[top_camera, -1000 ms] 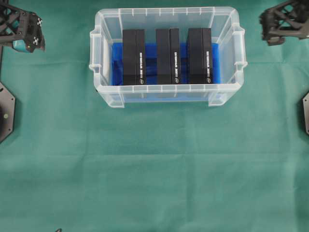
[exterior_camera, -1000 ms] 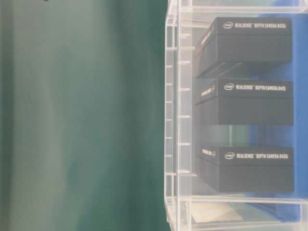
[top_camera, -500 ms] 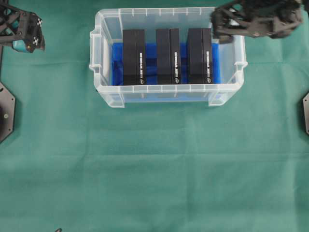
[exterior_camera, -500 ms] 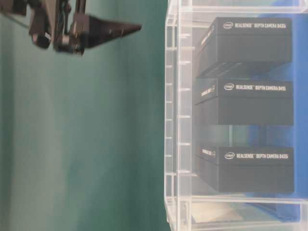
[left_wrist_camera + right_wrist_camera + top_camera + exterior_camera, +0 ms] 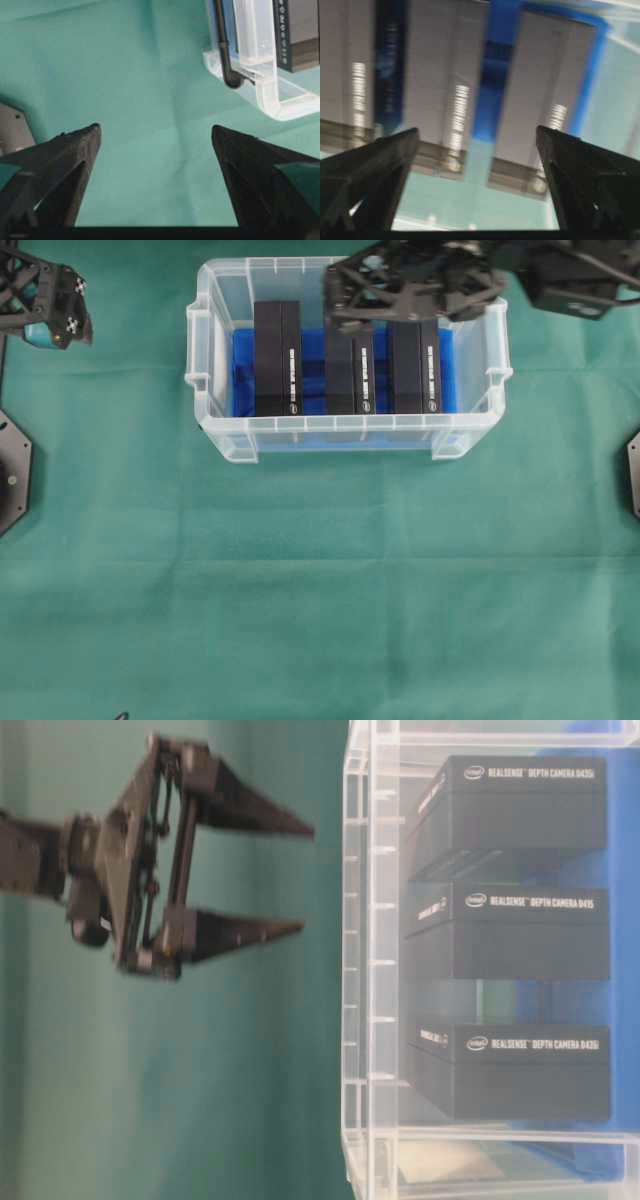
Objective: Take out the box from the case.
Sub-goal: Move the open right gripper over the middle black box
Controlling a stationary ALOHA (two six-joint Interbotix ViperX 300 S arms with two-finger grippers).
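The clear plastic case (image 5: 350, 424) with a blue bottom stands at the back of the green cloth. Three black boxes stand in it: left (image 5: 277, 355), middle (image 5: 350, 375) and right (image 5: 415, 375). My right gripper (image 5: 335, 298) reaches in from the right and hangs open above the case, over the far ends of the middle and right boxes. In the table-level view the right gripper (image 5: 305, 875) is clear of the case's rim (image 5: 358, 970), touching nothing. Its wrist view shows blurred boxes (image 5: 445, 75) below the spread fingers. My left gripper (image 5: 55, 315) stays open at the far left, its fingers empty.
Green cloth (image 5: 320, 590) covers the table in front of the case. Black mounting plates sit at the left edge (image 5: 10, 472) and right edge (image 5: 633, 472). A black bent piece (image 5: 226, 60) lies against the case's corner (image 5: 272, 97) in the left wrist view.
My right arm has swung left, from beyond the case's right end to above its middle, with the gripper still open. The left arm and the boxes have not moved.
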